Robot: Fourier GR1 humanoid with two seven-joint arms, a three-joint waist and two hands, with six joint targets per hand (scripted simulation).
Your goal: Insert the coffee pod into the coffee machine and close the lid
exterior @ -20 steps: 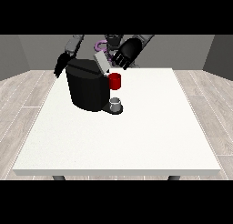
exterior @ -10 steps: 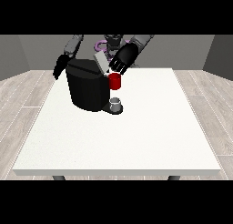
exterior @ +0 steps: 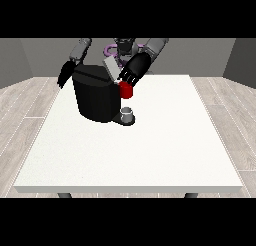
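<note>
Hand at the view's right (exterior: 134,70) sits over the coffee machine (exterior: 96,95) top, fingertips at a red thing at the machine (exterior: 126,90); I can't tell its grip. Hand at the view's left (exterior: 65,75) hangs behind the machine, fingers straight. Grey thing (exterior: 128,113) at the machine's base.

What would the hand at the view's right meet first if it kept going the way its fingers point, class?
The hand at the view's right points down toward the coffee machine. First in that line looks to be the red thing at the machine, just below its fingertips, though depth is hard to judge from this view.
</note>
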